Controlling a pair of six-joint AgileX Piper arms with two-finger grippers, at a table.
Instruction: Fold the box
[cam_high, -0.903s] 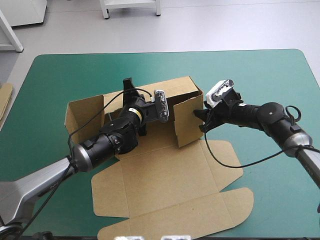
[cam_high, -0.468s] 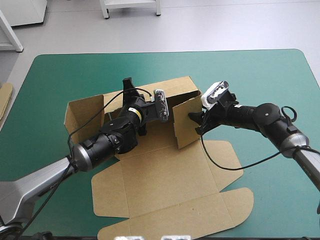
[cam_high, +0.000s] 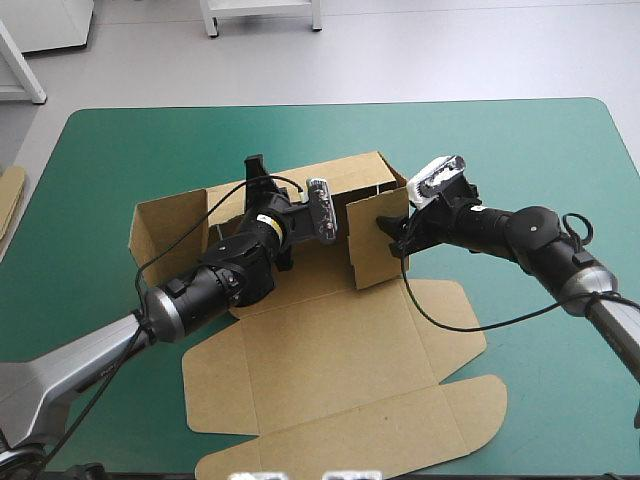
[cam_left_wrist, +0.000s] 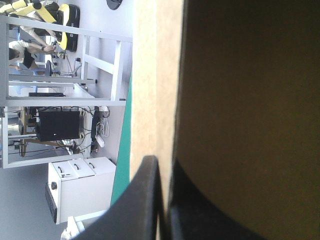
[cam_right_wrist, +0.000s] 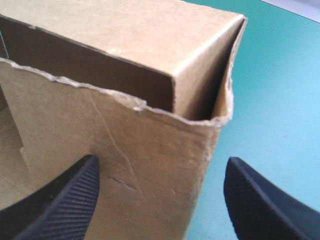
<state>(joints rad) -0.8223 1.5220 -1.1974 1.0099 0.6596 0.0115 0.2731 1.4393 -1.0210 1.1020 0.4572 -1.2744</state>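
The brown box (cam_high: 330, 370) lies mid-table, its lid and front flaps flat toward the near edge. Its back wall (cam_high: 335, 180) stands upright, as do a left flap (cam_high: 165, 235) and the right side wall (cam_high: 375, 245). My left gripper (cam_high: 258, 178) reaches over the box floor and is shut on the back wall's top edge; in the left wrist view the board (cam_left_wrist: 250, 100) passes between the nearly closed fingers of that gripper (cam_left_wrist: 165, 200). My right gripper (cam_high: 395, 235) is open against the outside of the right side wall (cam_right_wrist: 125, 165), one finger (cam_right_wrist: 65, 195) either side of its corner.
An edge of more brown board (cam_high: 8, 195) shows at the table's left edge. Teal-green cover (cam_high: 520, 150) lies bare to the right of and beyond the box.
The right gripper opened wider and rose a little, staying against the right side wall. The left gripper and the back wall have not moved.
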